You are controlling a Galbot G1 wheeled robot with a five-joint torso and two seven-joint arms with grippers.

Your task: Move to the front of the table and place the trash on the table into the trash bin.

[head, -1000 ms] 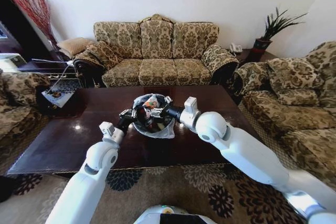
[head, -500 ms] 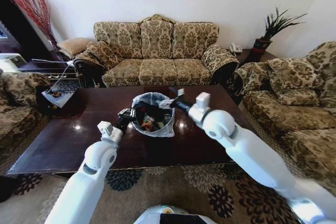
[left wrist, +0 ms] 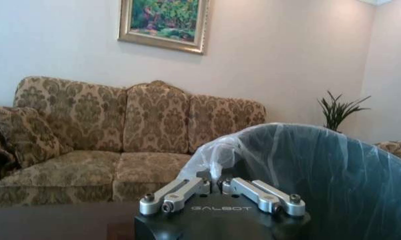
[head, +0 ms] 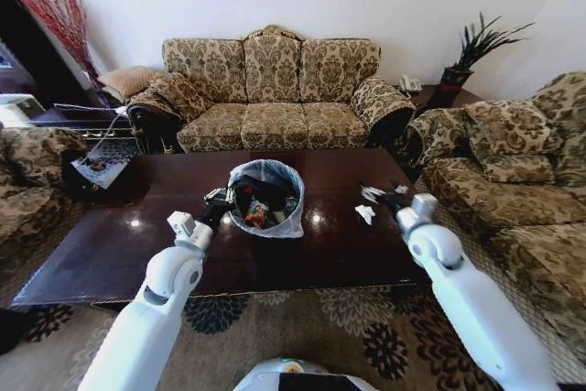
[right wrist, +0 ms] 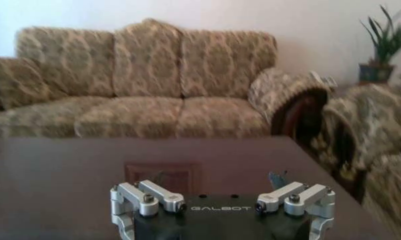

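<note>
1. Glossy dark brown wood is filling the middle of the head view: the table, its long axis running left to right across the frame, its top reflecting pale light spots.
2. The trash bin is standing upright at frame centre on the table, mouth facing up, with the pale bluish bag folded over its rim. Dark and coloured trash is lying inside it.
3. The left gripper is sitting at the bin's left rim, touching or just beside the bag. In the left wrist view the linkage bars of the left gripper are drawn close together against the bag; I cannot tell whether the fingers are pinching it.
4. The right gripper is hovering at centre right, low over the table and well apart from the bin. Its fingers are spread wide, as the parted linkages in the right wrist view are showing, and nothing is between them.
5. White scraps are lying on the table just left of the right gripper.
6. Patterned gold-brown sofas are ringing the table: one across the upper centre, another at the right edge. A potted plant is standing at upper right, and a floral rug is lying below the table.
</note>
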